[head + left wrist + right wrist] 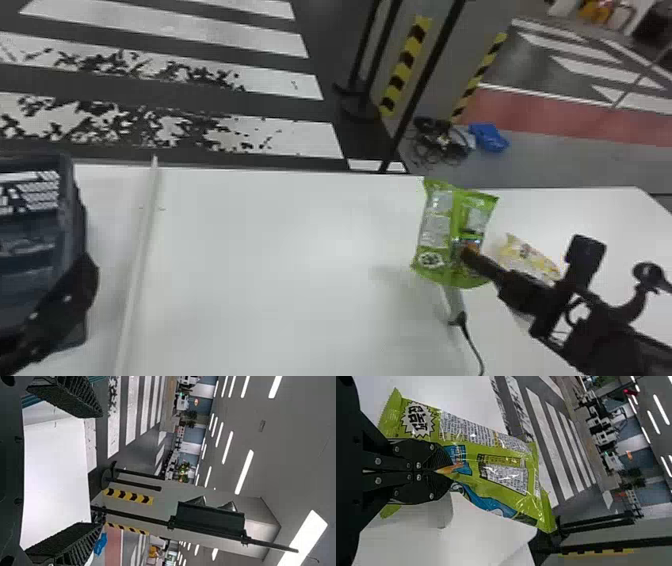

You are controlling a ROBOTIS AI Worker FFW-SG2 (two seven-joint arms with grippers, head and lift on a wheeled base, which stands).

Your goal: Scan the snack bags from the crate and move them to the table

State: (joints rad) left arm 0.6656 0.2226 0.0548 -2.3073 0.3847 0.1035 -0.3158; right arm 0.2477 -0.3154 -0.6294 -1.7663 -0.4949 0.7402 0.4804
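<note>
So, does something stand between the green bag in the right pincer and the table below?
Possibly the scanner: it lies on the table, partly behind the lower edge of the green bag in the head view. Toward the table's middle, nothing visible is in the way.

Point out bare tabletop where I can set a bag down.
The widest bare patch of the table lies between the pale strip and the corded scanner. A smaller one lies beyond the yellow bag, toward the far right corner. It's crowded around the scanner and yellow bag, where the right claw holds the green bag.
</note>
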